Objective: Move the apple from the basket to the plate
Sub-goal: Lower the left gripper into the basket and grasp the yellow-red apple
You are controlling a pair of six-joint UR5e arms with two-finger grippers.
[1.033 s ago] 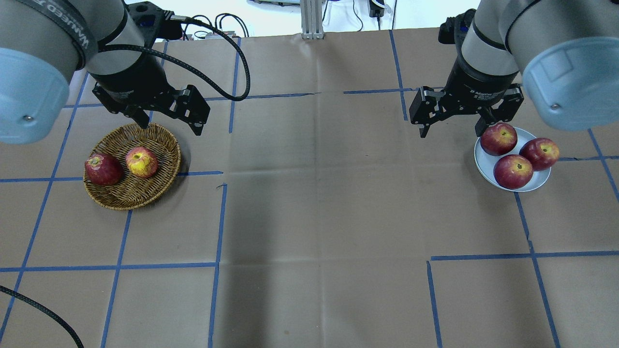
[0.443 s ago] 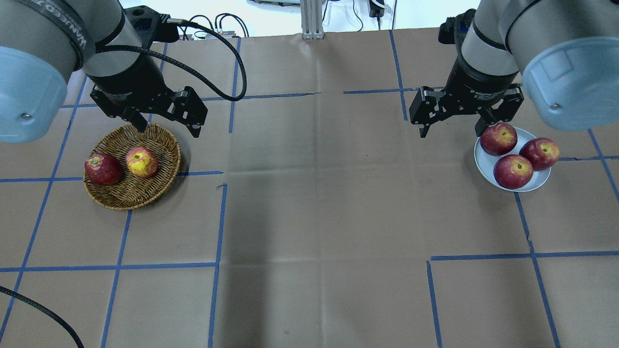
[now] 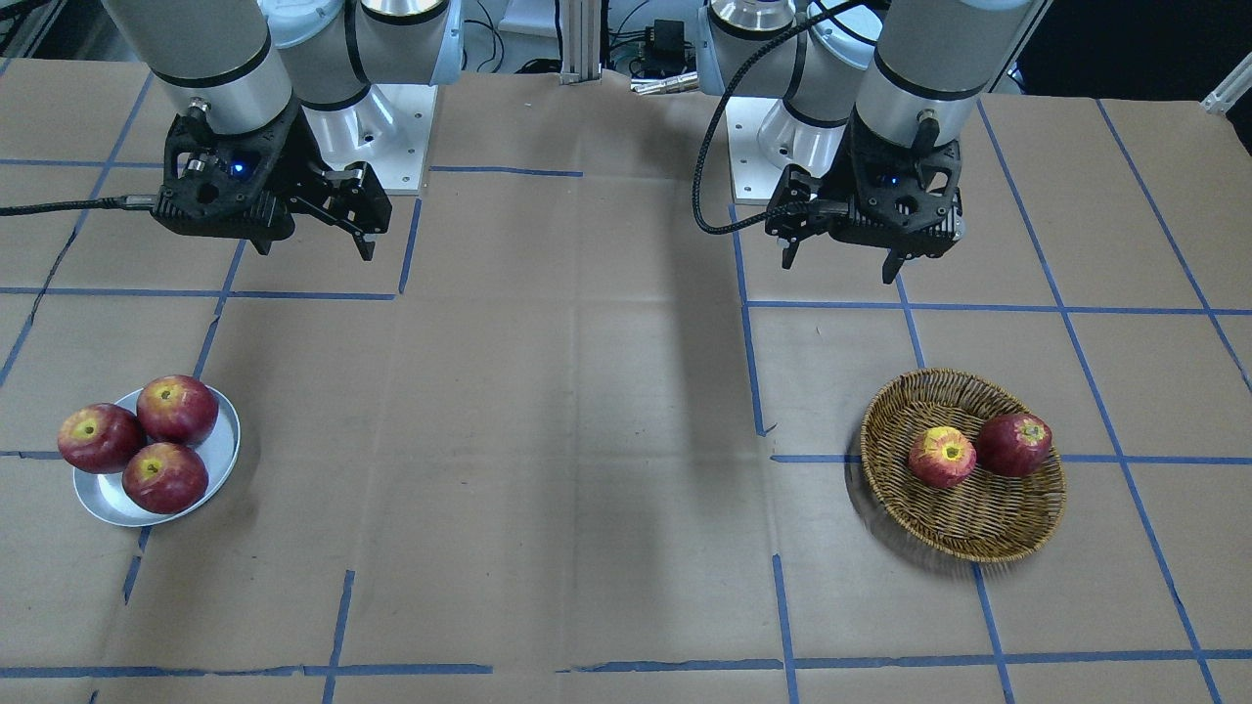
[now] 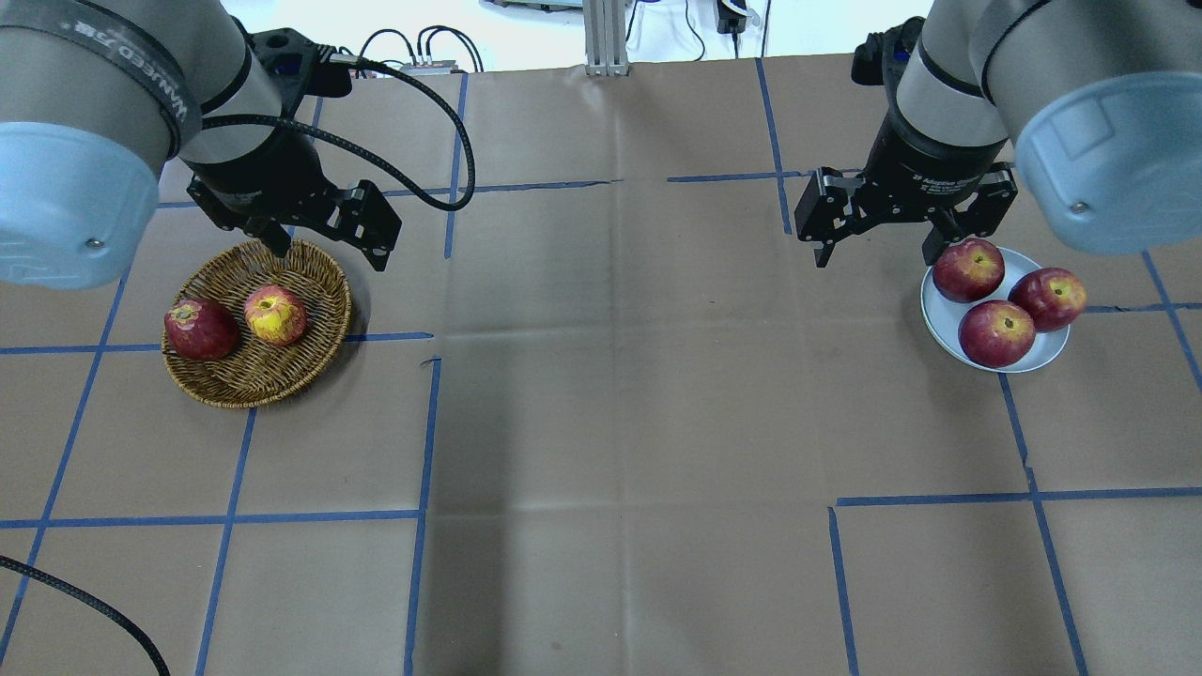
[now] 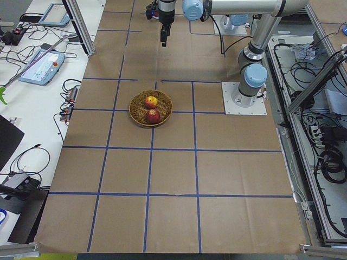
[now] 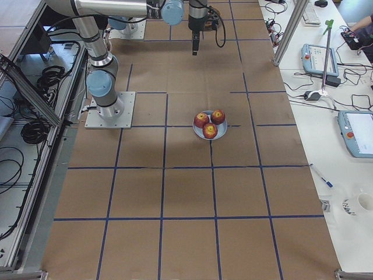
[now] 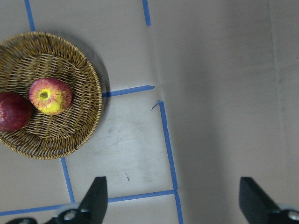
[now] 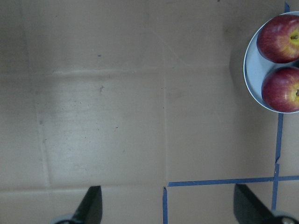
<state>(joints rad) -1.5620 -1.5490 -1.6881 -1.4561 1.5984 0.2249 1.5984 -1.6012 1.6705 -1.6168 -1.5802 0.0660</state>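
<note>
The pinkish-red apple (image 4: 275, 314) with a broad yellow stem patch lies in the round wicker basket (image 4: 254, 387), beside a dark red apple (image 4: 199, 329). It also shows in the front view (image 3: 941, 457) and the left wrist view (image 7: 50, 95). My left gripper (image 4: 329, 255) is open and empty, raised above the basket's far rim. The silver-grey plate (image 4: 1044, 357) holds three deeper-red apples (image 4: 995, 332). My right gripper (image 4: 876, 260) is open and empty, raised just left of the plate's far edge.
The table is covered in brown paper with a grid of blue tape lines (image 4: 423, 422). A black cable (image 4: 413, 84) loops from my left wrist. Basket and plate sit far apart, at opposite ends of the table.
My left arm has shifted slightly, and its gripper stays over the basket's far rim. The right arm, the apples, the basket and the plate have not moved.
</note>
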